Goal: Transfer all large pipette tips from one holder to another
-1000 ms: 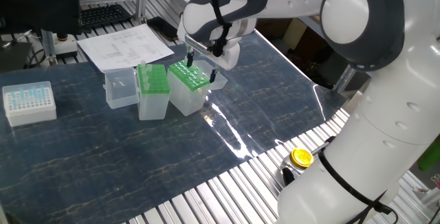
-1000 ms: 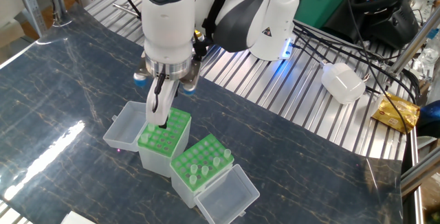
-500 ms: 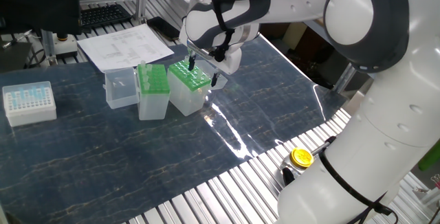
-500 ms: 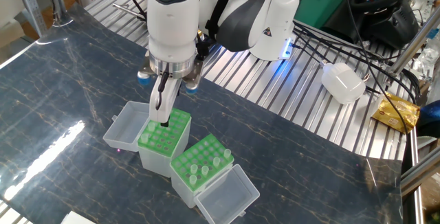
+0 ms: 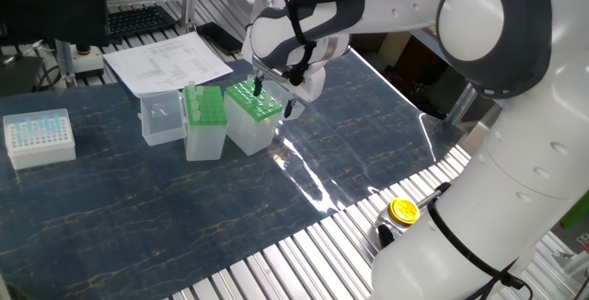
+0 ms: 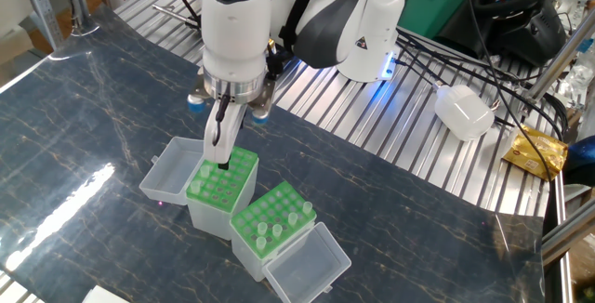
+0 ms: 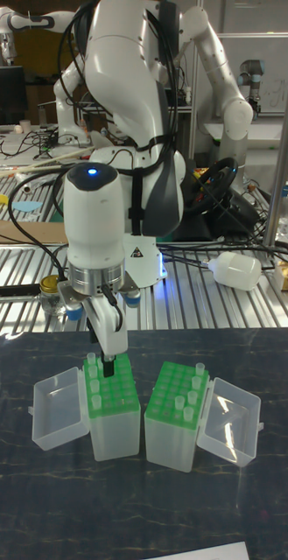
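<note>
Your tool (image 5: 273, 96) is open: in one fixed view its two dark fingers (image 5: 258, 85) stand apart, and you can see nothing held between them. It hangs low over the wide box (image 5: 250, 116), fingertips just above the green grid top, near the edge by that box's open lid (image 6: 171, 169). The other fixed view shows the fingers edge-on, so you cannot read the gap there. The tips (image 6: 277, 236) stand upright in several holes of the narrow box (image 5: 204, 121), which sits just beside the wide box on the table (image 5: 184, 208). The tall view shows more of them along the wide box's left edge.
</note>
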### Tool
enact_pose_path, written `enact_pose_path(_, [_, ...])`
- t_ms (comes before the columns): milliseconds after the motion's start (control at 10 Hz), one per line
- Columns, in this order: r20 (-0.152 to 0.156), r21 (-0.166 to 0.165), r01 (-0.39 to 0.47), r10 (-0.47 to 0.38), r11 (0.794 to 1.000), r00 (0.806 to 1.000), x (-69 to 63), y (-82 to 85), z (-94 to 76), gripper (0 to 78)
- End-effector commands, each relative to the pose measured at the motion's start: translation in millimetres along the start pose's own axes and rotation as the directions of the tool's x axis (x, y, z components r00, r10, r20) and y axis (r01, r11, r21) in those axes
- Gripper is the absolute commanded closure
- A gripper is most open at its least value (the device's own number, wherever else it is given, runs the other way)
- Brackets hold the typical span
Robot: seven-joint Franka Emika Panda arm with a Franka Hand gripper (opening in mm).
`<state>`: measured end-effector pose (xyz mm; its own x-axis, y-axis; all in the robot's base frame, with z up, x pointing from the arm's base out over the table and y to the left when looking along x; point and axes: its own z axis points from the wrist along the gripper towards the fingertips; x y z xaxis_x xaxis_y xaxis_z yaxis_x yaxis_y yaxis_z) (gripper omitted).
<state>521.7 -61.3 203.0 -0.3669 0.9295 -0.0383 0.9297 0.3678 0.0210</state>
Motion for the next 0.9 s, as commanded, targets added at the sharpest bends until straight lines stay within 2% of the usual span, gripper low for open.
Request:
enact_pose_path(100, [0.002,-0.004,0.002,-0.002,1.000,1.000,-0.6,0.5,-1.1,0.2])
enact_pose_path(200, [0.003,-0.007,-0.003,0.003,1.000,1.000,-0.6,0.5,-1.1,0.2])
enact_pose_path(300, [0.003,-0.007,-0.003,0.003,1.000,1.000,-0.6,0.5,-1.1,76.4])
enact_pose_path(900, [0.003,-0.007,-0.003,0.003,1.000,1.000,-0.6,0.5,-1.1,76.4])
